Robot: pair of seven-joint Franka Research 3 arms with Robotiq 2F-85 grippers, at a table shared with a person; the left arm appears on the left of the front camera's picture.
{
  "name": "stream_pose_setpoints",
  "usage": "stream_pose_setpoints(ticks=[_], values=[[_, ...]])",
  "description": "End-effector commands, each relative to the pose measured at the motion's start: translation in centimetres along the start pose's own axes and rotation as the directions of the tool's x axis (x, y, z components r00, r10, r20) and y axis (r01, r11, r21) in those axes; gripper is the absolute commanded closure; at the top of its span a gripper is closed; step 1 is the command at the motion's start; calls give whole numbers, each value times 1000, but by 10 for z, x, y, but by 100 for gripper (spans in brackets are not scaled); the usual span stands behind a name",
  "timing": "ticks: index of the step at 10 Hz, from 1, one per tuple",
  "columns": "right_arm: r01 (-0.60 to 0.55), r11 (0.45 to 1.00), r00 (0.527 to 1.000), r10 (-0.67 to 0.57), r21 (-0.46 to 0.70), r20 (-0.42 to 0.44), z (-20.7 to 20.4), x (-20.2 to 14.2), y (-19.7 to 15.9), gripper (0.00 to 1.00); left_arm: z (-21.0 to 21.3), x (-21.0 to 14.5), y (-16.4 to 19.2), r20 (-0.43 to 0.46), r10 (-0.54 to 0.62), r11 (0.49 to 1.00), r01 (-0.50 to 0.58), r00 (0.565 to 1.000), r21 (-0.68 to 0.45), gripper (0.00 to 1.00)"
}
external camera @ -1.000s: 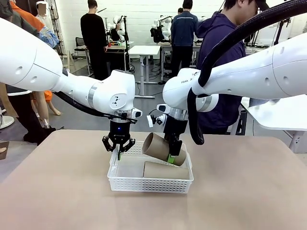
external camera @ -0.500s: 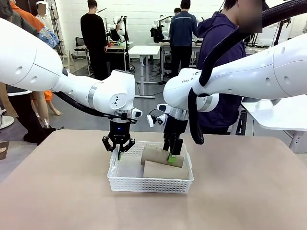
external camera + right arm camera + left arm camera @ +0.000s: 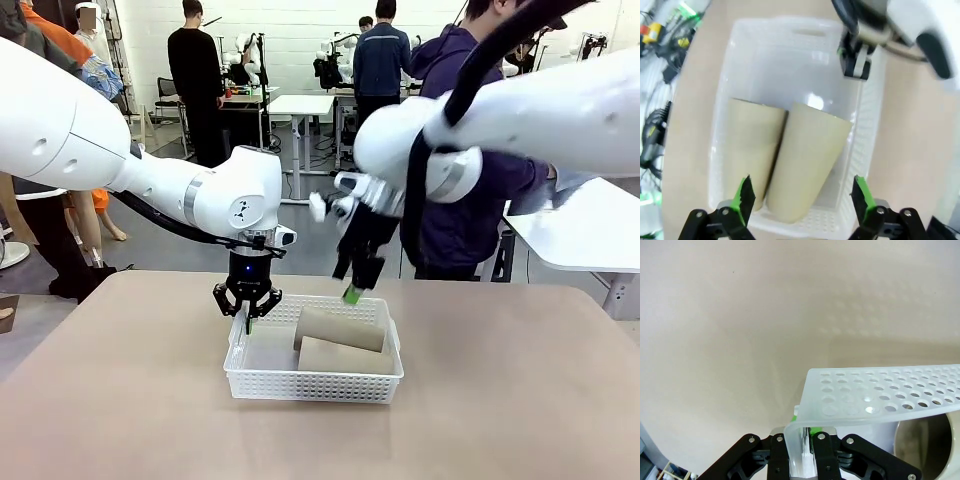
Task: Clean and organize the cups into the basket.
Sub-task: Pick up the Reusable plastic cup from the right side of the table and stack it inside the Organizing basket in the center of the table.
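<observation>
Right gripper (image 3: 354, 288) let go of the tan cup (image 3: 340, 327), which dropped flat into the basket (image 3: 315, 386), then lifted toward 12 o'clock, jaws wide.

The front camera sits between the two arms on the robot's side, looking down at a slant across the table (image 3: 120, 400) toward a person (image 3: 470, 230) at the far edge, with the white basket (image 3: 310, 385) mid-frame and fairly near. The left wrist camera is right up against that basket's wall, peering past it at bare tabletop. The right wrist camera hangs higher and looks almost straight down into the basket, where two tan cups (image 3: 810, 155) lie side by side. All three views share the basket, and the right wrist view and the front view both catch the left gripper (image 3: 856, 65) at its rim.
</observation>
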State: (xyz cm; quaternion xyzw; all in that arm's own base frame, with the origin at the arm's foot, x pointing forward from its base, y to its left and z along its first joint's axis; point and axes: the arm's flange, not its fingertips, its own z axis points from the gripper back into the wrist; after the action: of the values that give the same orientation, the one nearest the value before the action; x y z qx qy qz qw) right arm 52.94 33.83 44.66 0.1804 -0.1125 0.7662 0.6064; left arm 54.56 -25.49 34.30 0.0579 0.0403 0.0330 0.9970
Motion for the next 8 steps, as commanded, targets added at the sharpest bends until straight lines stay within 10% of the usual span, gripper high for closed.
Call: stream_pose_setpoints(ticks=[1,8], values=[[-24,996,987,38,-91,154,64,-48,77,0,-1,0,0,1,0,1000,0,1000,10,100],[281,893,760,17,-352,650,162,-318,257,0,-1,0,0,1,0,1000,0,1000,10,100]])
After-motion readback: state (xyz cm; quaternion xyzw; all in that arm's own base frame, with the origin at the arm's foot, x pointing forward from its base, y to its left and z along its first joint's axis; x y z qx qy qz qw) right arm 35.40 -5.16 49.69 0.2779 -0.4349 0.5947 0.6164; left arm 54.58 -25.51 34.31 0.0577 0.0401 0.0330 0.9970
